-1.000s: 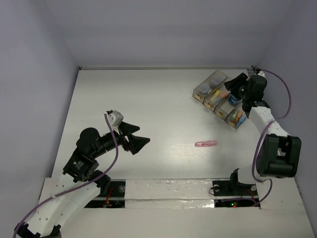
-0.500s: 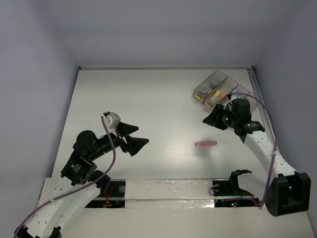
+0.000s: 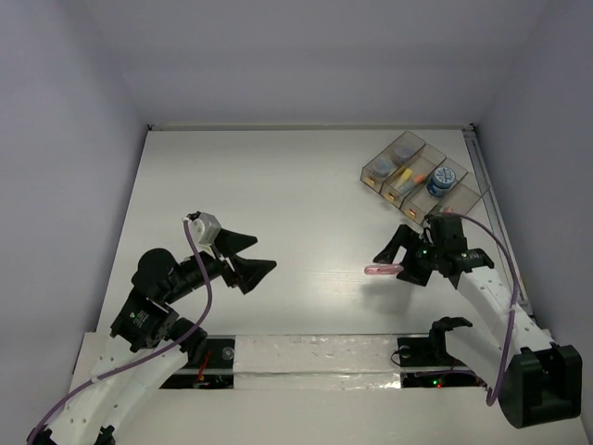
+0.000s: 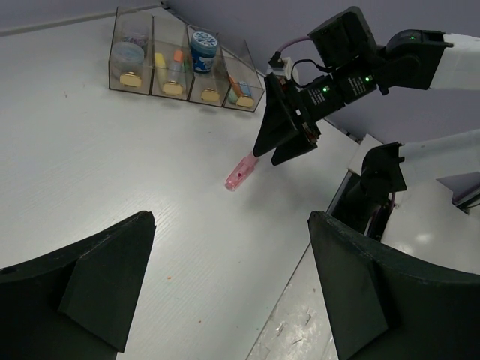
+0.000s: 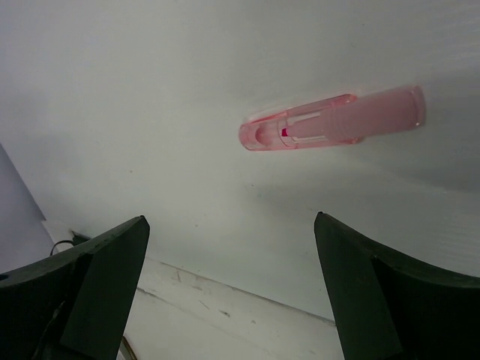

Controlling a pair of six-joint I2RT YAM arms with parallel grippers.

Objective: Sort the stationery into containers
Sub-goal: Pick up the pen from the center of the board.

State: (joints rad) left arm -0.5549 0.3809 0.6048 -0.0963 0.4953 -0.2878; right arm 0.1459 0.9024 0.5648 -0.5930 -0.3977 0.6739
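Observation:
A translucent pink stick [image 3: 384,270] [image 4: 241,172] [image 5: 334,126] lies flat on the white table, right of centre. My right gripper [image 3: 390,265] [image 4: 265,157] [image 5: 230,217] hovers open just over it, nothing between the fingers, the stick lying ahead of the tips. The containers [image 3: 408,141] [image 4: 115,45], a row of clear bins, stand at the back right holding coloured sticks and a blue roll [image 3: 438,183] [image 4: 202,51]. My left gripper [image 3: 265,253] [image 4: 231,216] is open and empty above bare table at the left, pointing toward the stick.
A foil-taped strip [image 3: 315,357] runs along the near edge between the arm bases. A black joint of my right arm shows near the right base. Pale walls close in the table at the back and sides.
My right gripper came down from over the containers to the pink stick and opened wide. The left arm drew back slightly to the left.

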